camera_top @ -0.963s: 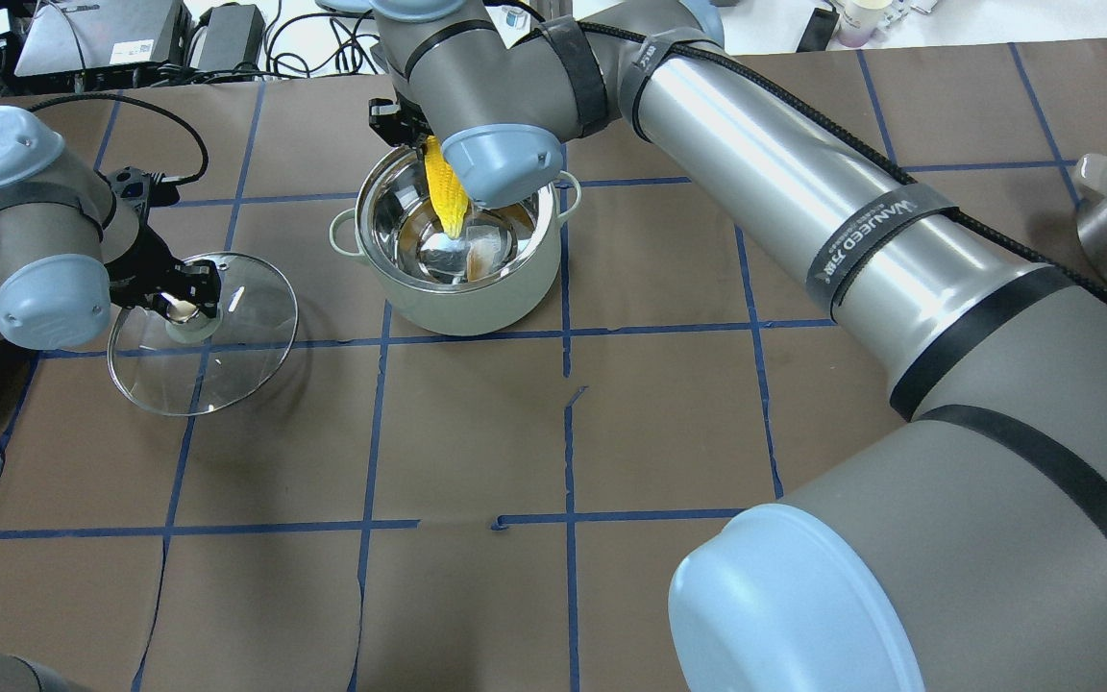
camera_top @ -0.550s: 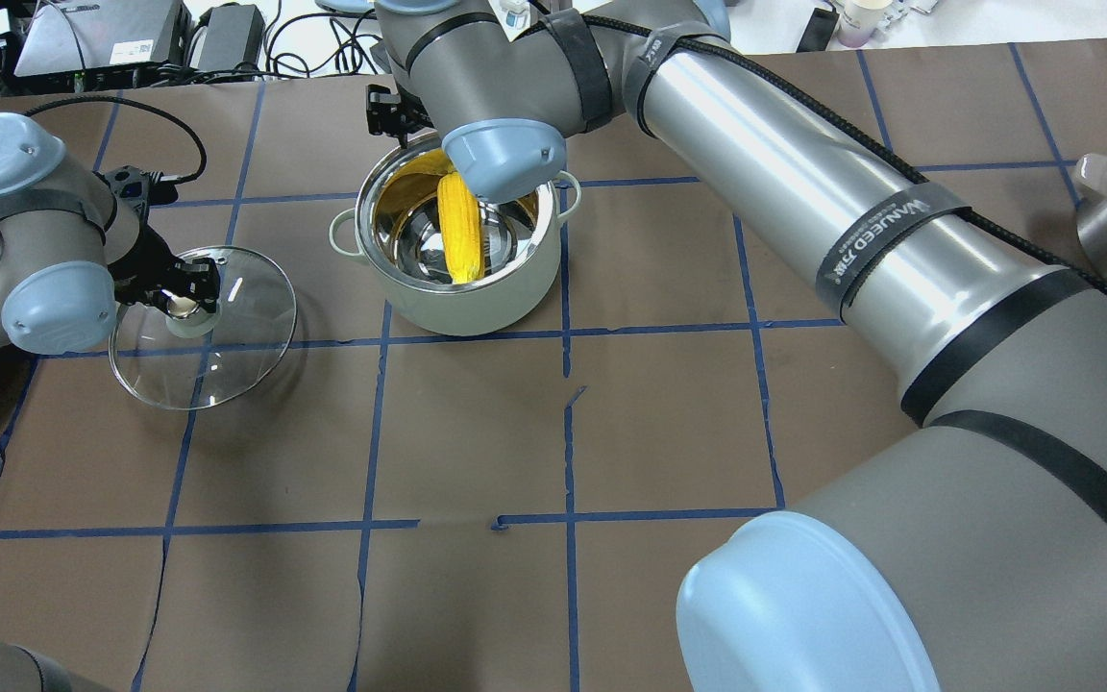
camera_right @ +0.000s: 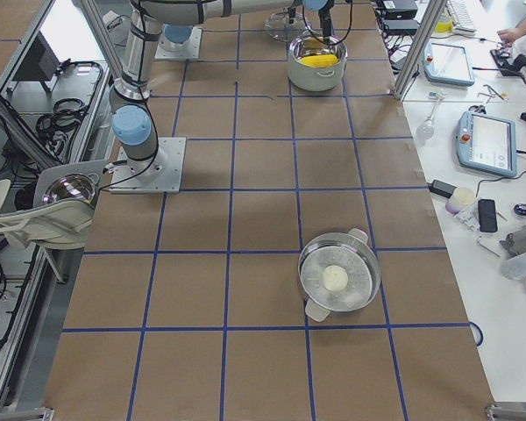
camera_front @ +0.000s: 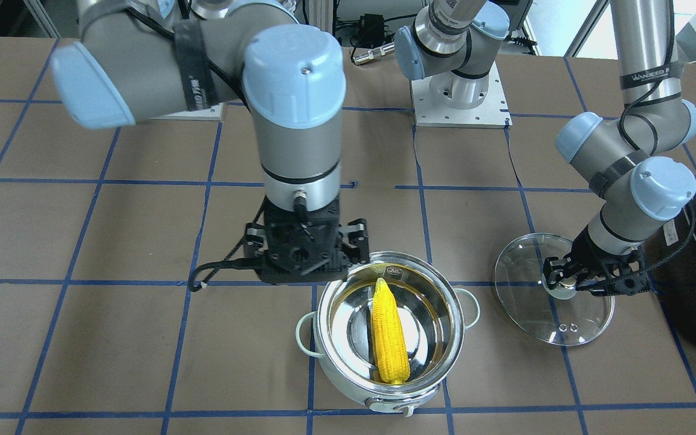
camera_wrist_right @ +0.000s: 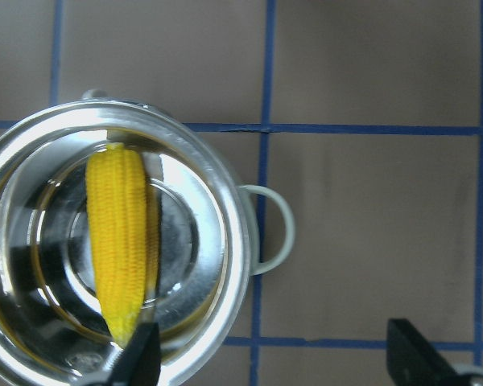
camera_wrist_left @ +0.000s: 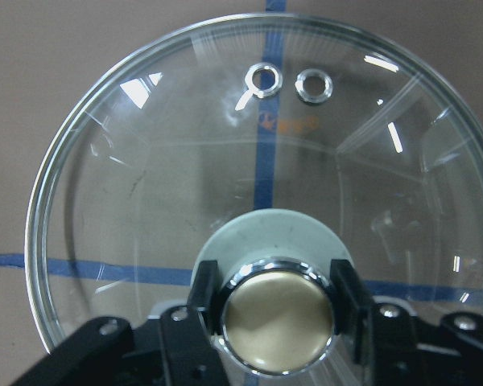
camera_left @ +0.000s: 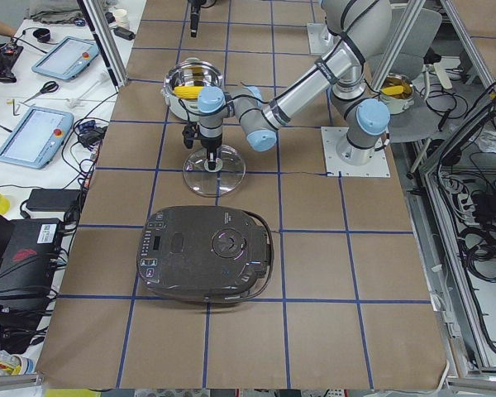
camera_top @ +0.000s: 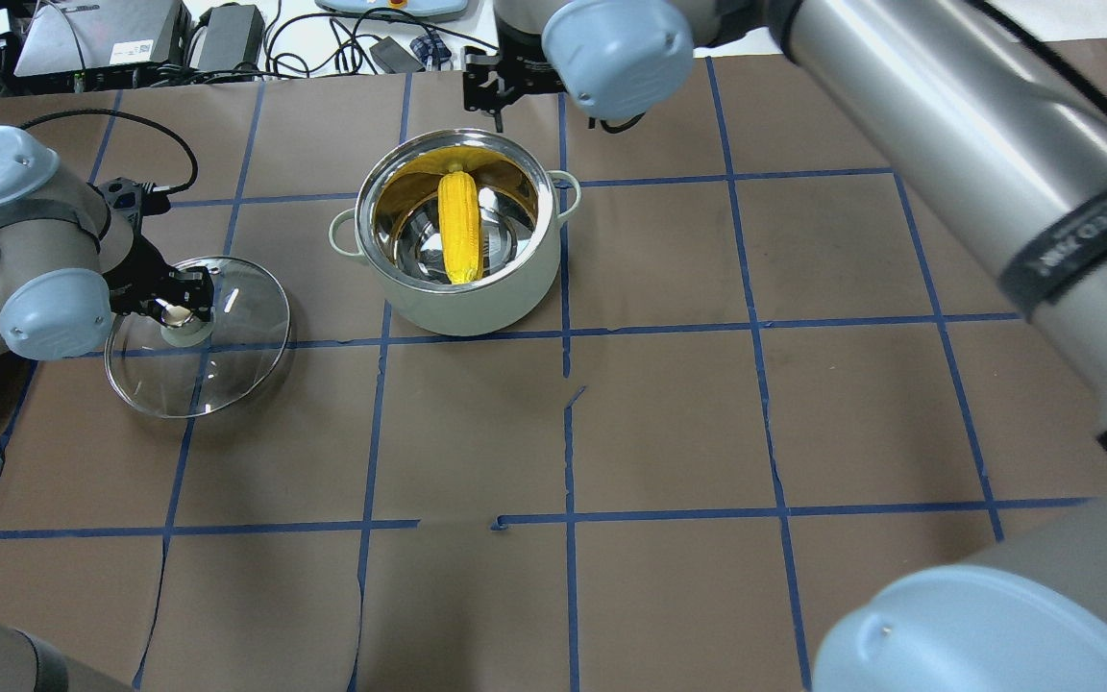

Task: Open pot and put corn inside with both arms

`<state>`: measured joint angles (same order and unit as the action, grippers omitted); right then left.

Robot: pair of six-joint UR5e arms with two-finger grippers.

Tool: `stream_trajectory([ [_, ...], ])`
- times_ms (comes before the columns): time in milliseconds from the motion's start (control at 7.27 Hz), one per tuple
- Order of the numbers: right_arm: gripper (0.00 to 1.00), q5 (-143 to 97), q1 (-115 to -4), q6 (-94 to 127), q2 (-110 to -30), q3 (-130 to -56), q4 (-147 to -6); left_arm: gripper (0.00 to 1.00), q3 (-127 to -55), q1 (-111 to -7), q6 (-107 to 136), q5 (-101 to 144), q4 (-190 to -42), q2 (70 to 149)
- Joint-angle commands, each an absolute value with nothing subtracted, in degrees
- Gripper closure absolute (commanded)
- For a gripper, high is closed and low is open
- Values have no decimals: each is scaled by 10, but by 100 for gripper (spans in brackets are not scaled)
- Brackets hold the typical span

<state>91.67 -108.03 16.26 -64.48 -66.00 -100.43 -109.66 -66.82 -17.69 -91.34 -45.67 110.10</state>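
Observation:
The pot (camera_top: 465, 309) stands open on the table, mint-white outside, shiny steel inside. The yellow corn (camera_top: 458, 227) lies loose inside it, leaning against the wall; it also shows in the front view (camera_front: 389, 341) and the right wrist view (camera_wrist_right: 119, 241). My right gripper (camera_top: 488, 91) is open and empty, above the table just beyond the pot's far rim (camera_wrist_right: 240, 241). My left gripper (camera_top: 179, 312) is shut on the knob (camera_wrist_left: 278, 314) of the glass lid (camera_top: 227, 370), left of the pot and low over the table.
A black appliance (camera_left: 207, 252) sits at the table's left end, close to the lid and the left arm. A steel steamer pot with a white ball (camera_right: 337, 276) stands far off at the right end.
My right gripper has let go of the corn, which dropped into the pot, then pulled back away from over the pot. My left gripper has kept the lid, shifting it slightly.

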Motion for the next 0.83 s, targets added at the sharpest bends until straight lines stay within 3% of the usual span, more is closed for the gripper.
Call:
stream_trajectory([
  [0, 0, 919, -1000, 116, -728, -699, -872, 0, -1094, -669, -178, -914, -461, 1105],
  [275, 0, 911, -962, 114, -788, -742, -811, 0, -1066, -680, -185, -920, -473, 1083],
  [688, 0, 912, -948, 72, -823, -811, -849, 0, -885, -753, -150, -924, -798, 1020],
])
